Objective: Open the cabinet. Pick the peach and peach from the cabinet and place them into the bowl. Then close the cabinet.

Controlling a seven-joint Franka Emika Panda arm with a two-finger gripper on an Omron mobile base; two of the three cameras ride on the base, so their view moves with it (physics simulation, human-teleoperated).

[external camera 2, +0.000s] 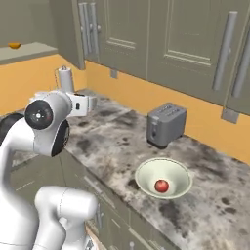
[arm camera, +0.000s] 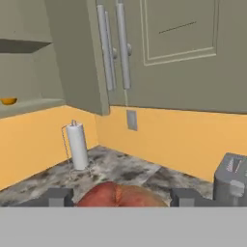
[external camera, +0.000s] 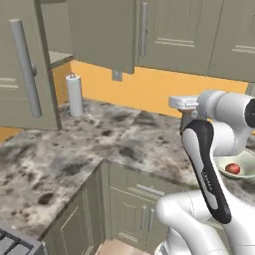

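Gripping a round reddish-pink peach (arm camera: 119,196), the gripper (arm camera: 118,198); another red peach (external camera 2: 161,185) inside the cream-green bowl (external camera 2: 146,171).

Evenly lit render, soft and slightly blurred throughout.
Flat, diffuse brightness with no glare; faint dark contact shadows under the toaster (external camera 2: 166,124) and bowl (external camera 2: 146,172), darker inside the open cabinet (arm camera: 29,46) at 10 o'clock in the hand view. Mildly fuzzy edges everywhere, no edge distortion.

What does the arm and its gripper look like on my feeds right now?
A glossy white arm of rounded tube-like links, with a long black inlay bearing faint lettering along one link and a dark round joint cap. The gripper ends in two small dark grey blocky finger tips. No cables visible.
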